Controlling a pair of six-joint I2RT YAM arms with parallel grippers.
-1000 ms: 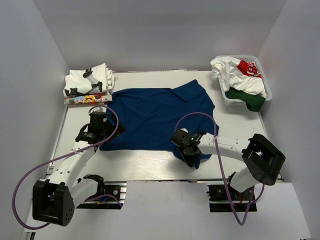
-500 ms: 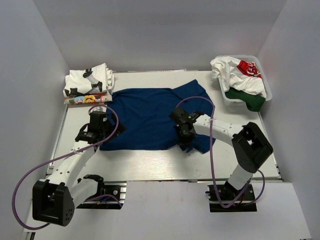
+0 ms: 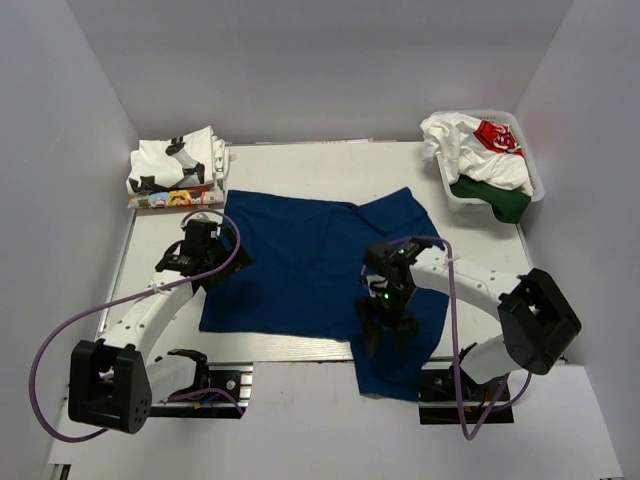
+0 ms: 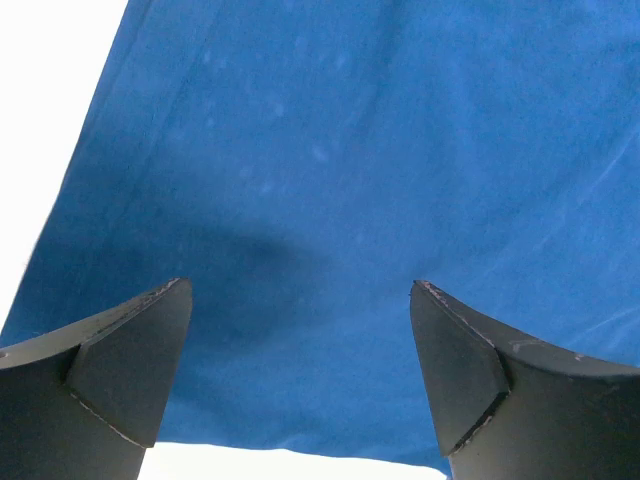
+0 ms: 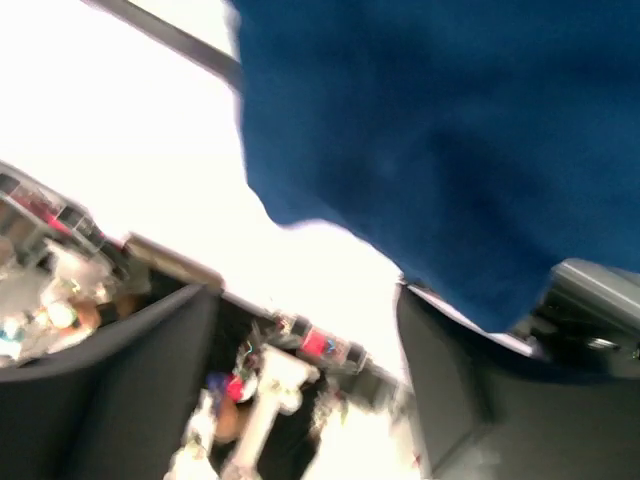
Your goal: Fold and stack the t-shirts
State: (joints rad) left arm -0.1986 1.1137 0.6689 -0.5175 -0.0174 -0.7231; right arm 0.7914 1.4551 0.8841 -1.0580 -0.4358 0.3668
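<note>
So the dark blue t-shirt (image 3: 290,260) is lying spread out over the middle of the tabletop (image 3: 300,160), mostly flat, with some cloth bunching up at its far right side. Its near right corner is spilling over the front edge of the tabletop and hanging down by the right arm's base.

The right pincer (image 3: 387,338) is sitting right at that front edge, over the part of the shirt that's drooping off. Its fingers are spreading wide and aren't clamping anything. The right wrist view is blurry, but blue cloth is filling the upper right and seems to be draping onto 1 finger; I can't tell how firmly it's touching.

The left pincer (image 4: 298,290) is hovering over the left edge of the same shirt, also gaping wide with nothing between its fingers. Blue cloth is showing below it, with bare white tabletop peeking in at the left and bottom.

Over at the far left corner, a stack of folded t-shirts (image 3: 175,170) with cartoon prints is sitting. At the far right, the basket (image 3: 447,190) is holding a crumpled white t-shirt with red print (image 3: 470,140) and some dark green cloth (image 3: 503,205).
</note>
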